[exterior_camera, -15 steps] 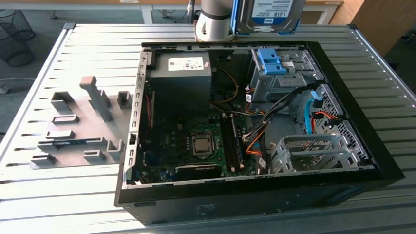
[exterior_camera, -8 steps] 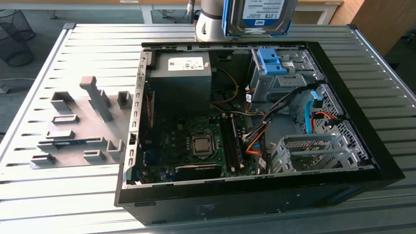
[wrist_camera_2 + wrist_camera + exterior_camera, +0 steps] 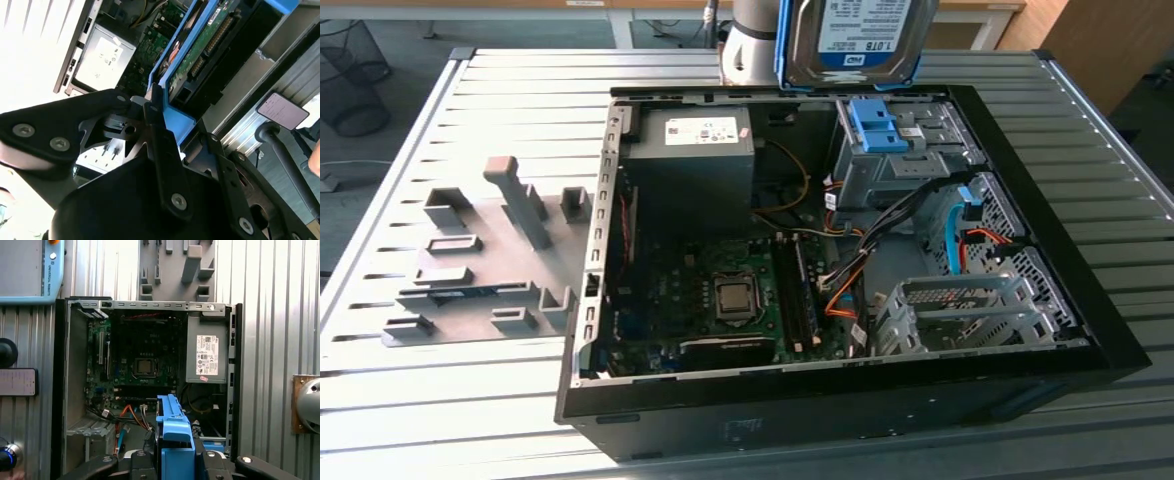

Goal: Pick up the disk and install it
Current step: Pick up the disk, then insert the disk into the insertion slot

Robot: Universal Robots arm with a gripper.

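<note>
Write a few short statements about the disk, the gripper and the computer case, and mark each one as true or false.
1. A grey fixture lies on the table, at the exterior view's left of the computer case. True.
2. The gripper is shut on the disk. True.
3. The disk lies on the table. False: it is held in the air, above the case's far edge.
4. The case is closed. False: its side is open and the motherboard shows.
</note>
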